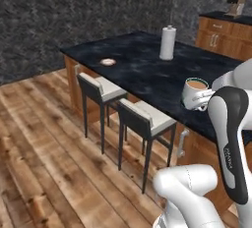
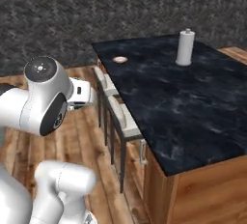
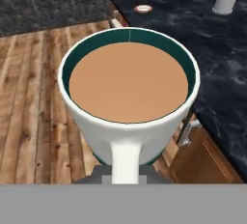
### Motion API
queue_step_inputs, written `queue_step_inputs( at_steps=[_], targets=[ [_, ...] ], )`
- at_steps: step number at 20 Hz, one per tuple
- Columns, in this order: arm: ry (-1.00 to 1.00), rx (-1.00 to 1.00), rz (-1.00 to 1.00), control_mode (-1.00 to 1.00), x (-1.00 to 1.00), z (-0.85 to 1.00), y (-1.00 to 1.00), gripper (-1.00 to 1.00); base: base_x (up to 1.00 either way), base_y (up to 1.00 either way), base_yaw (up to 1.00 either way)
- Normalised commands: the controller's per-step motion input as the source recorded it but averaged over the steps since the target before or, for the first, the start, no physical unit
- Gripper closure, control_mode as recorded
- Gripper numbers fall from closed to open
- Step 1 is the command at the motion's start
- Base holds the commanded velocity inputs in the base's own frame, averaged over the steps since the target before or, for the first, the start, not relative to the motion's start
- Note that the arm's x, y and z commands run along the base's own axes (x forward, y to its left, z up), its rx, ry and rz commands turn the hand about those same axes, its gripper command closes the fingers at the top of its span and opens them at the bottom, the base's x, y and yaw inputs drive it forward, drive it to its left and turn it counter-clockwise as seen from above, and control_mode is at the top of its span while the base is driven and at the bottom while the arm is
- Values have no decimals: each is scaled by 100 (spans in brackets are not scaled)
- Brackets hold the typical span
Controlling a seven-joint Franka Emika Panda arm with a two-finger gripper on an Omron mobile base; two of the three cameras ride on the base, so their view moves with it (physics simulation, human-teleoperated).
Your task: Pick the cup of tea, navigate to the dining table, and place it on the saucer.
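1. The cup of tea (image 3: pixel 128 97) is a small, rigid ceramic mug, white outside and teal inside, filled almost to the rim with light brown liquid. It probably weighs little, but it would chip if knocked, and its glazed wall looks slippery.
2. The full level means any tilt or jolt risks a spill, so the cup has to ride upright and level.
3. The side handle is the natural place to hold it. In the hand view that handle runs straight down toward the gripper (image 3: pixel 126 172).
4. The gripper is closed tight on the handle, and the cup sits directly in front of it, rim level, carried in the air.
5. In the left base view the cup (image 1: pixel 196 93) hangs over the near edge of the desk (image 1: pixel 147 70), touching nothing below.
6. The saucer (image 1: pixel 108 62) rests on the desk near its far corner, well apart from the cup, and on the opposite side of the desk from the paper-towel roll (image 1: pixel 168 42).
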Motion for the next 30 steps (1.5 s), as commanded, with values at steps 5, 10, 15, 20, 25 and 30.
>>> queue_step_inputs(
  at_steps=[5, 10, 15, 20, 25, 30],
  targets=[
    [0, 0, 0, 100, 0, 0, 0, 100, 54, 92, -42],
    [0, 0, 0, 100, 0, 0, 0, 100, 46, 100, -35],
    [0, 0, 0, 100, 0, 0, 0, 100, 57, 98, -34],
    [0, 0, 0, 100, 0, 0, 0, 100, 68, 91, -37],
    [0, 0, 0, 100, 0, 0, 0, 100, 62, 90, -36],
    [0, 0, 0, 100, 0, 0, 0, 100, 59, 77, -36]
  ],
)
